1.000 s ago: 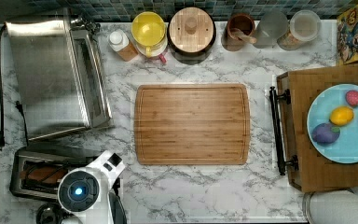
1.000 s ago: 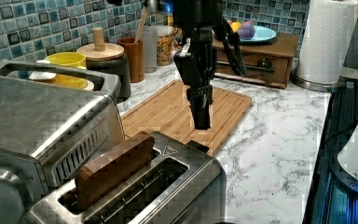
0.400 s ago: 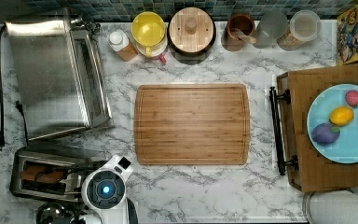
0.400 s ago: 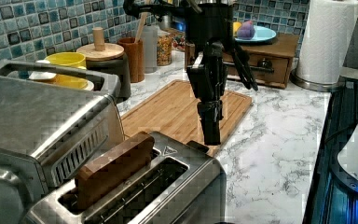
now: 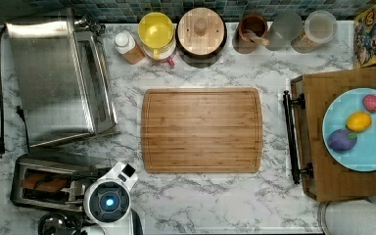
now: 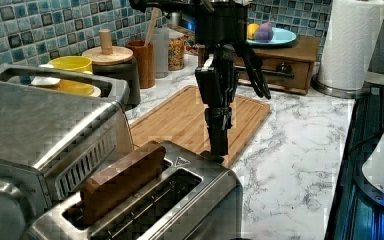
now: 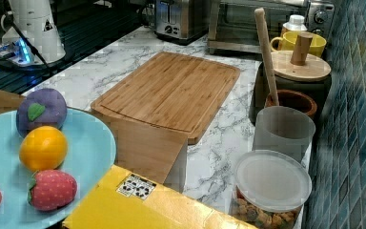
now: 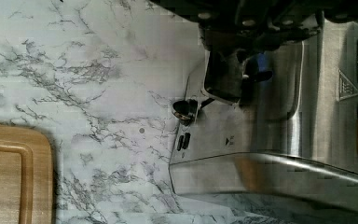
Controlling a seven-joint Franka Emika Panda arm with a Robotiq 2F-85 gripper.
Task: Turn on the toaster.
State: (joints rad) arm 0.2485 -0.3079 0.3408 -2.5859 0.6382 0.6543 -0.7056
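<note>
The toaster point(image 6: 150, 205) is a small steel box with two long slots, in the near foreground of the left view, and a brown slice of bread point(image 6: 125, 177) stands in one slot. My gripper point(image 6: 219, 150) points down at a slant with its fingers pressed together, its tip just above the toaster's far end. In the wrist view the dark fingers point(image 8: 223, 79) hang over that end of the toaster point(image 8: 270, 140), close to the small black lever point(image 8: 185, 109) sticking out of the end face. The top view has the toaster point(image 5: 39, 183) at the lower left, beside my arm's wrist point(image 5: 107, 200).
A large steel toaster oven point(image 5: 54, 78) stands right beside the toaster. A wooden cutting board point(image 5: 201, 129) lies mid-counter. Jars and a yellow cup point(image 5: 156, 29) line the tiled back wall. A wooden box with a blue plate point(image 5: 360, 129) of fruit sits at the top view's right.
The gripper came down and moved toward the toaster's end; in the top view the wrist shifted to the top view's right, along the toaster.
</note>
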